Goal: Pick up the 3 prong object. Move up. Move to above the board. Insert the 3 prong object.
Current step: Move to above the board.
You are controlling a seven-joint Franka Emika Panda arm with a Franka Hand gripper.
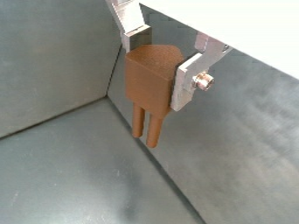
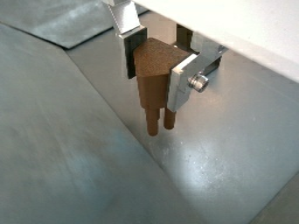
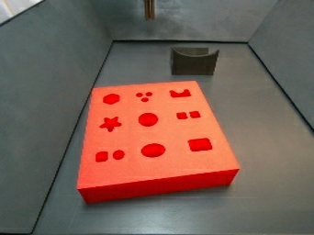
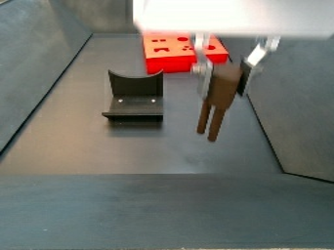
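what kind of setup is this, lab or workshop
Likely a lab test rig for robot insertion: bare grey walled floor, a red board with shaped holes, and the gripper holding the 3 prong object aloft.

lighting: even, soft, dim grey overall. glare: pale sheen on the floor below my gripper (image 2: 158, 54) in both wrist views; overexposed white block above it. the board (image 3: 153, 133) glows saturated red, its edges soft. shadows faint. whole set low-resolution, slightly blurred.

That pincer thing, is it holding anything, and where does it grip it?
Yes. The pincer holds the brown pronged piece by its blocky top, prongs hanging down, off the floor.
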